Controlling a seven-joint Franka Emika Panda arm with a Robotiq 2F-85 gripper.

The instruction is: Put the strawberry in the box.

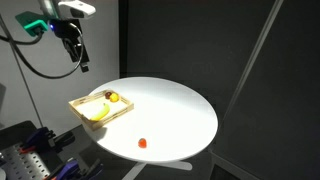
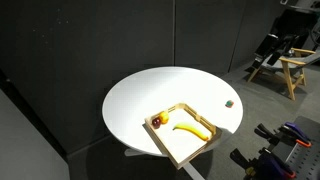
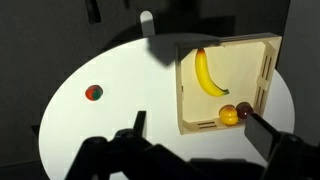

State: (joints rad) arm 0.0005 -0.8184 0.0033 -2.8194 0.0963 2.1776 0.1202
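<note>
Tabletop, round, white, with box; black backdrop

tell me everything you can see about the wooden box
The box is a shallow rectangular tray of light wood with low walls and no lid. It lies flat on the round white table, close to the table's edge. Inside lie a yellow banana and, in one corner, two small round fruits, one orange and one darker red. The strawberry sits apart on the table, not in the box.
</note>
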